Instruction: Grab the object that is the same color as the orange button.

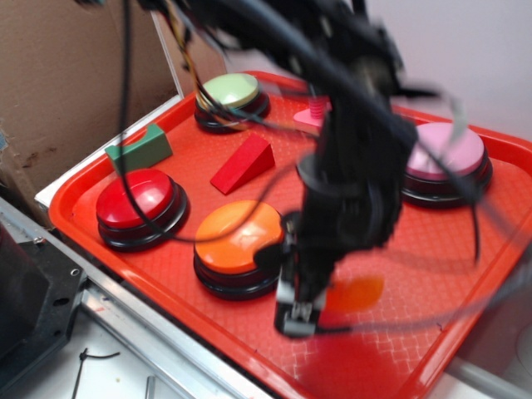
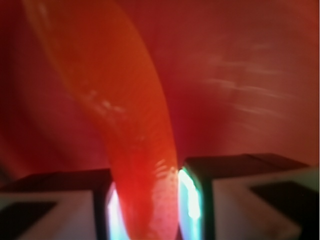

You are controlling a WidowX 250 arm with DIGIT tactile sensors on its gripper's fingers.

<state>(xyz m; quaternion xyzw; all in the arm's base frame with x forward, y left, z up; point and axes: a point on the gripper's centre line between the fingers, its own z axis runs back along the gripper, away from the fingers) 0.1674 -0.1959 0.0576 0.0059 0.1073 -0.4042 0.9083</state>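
The small glossy orange curved piece (image 1: 356,293) lies low on the red tray (image 1: 399,349), right of the orange button (image 1: 238,235). In the wrist view the orange piece (image 2: 125,120) fills the left middle and runs down between my two fingers. My gripper (image 1: 299,314) (image 2: 146,205) is shut on its near end, both pads (image 2: 190,200) pressing its sides. In the exterior view the gripper hangs just above the tray's front part, blurred by motion. Whether the piece is off the tray I cannot tell.
On the tray: a red dome button (image 1: 137,202) at the left, a green button (image 1: 231,93) at the back, a pink button (image 1: 445,158) at the right, a red wedge block (image 1: 243,162), a green block (image 1: 140,147), a small pink piece (image 1: 312,114).
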